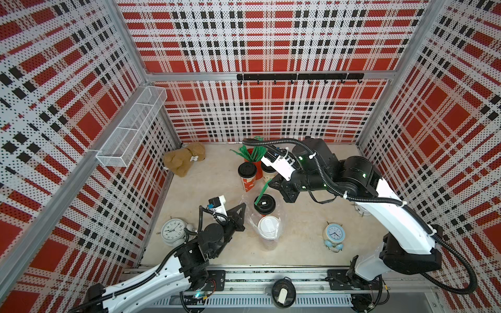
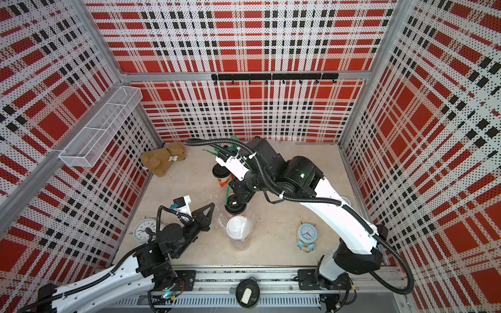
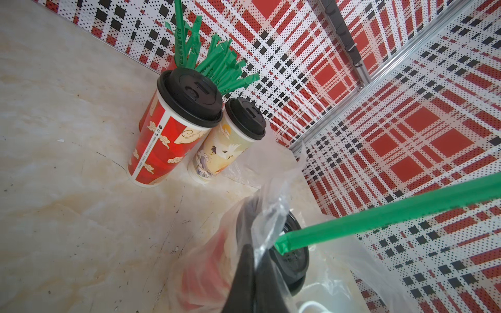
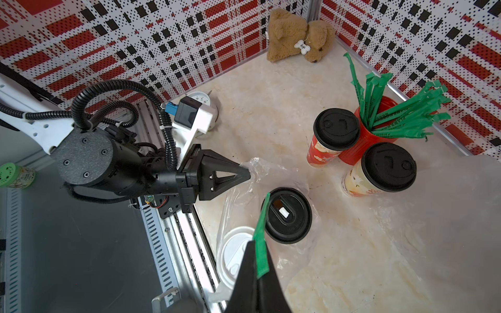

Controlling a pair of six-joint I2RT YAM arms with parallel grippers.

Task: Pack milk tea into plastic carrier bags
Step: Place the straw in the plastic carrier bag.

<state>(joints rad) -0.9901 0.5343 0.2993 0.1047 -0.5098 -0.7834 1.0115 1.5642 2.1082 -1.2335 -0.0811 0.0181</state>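
Bare tabletop (image 1: 214, 173) between teddy (image 1: 184, 160) and black-lidded cups (image 1: 247, 173) is open; straw holder (image 4: 374, 141) crowds close behind them, apparently touching.

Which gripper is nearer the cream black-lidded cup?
Right. The right gripper, shut on a green straw, hangs close by the cream cup; the left gripper pinches the plastic carrier bag, farther off.

You're looking at 4 milk tea cups: 2 sitting in a bag, 2 standing outside it.
The clear, crinkly carrier bag (image 4: 235, 200) is standing open, w/ one edge being pinched up by the left gripper (image 4: 249, 173). Inside it, the black-lid cup (image 4: 287, 214) & white-lid cup (image 4: 233, 244) are standing upright, side by side. Farther back, apart from the bag, you're seeing the red black-lid cup (image 3: 162, 141) & cream crane-print cup (image 3: 217, 157), also black-lidded, standing upright just beside each other.
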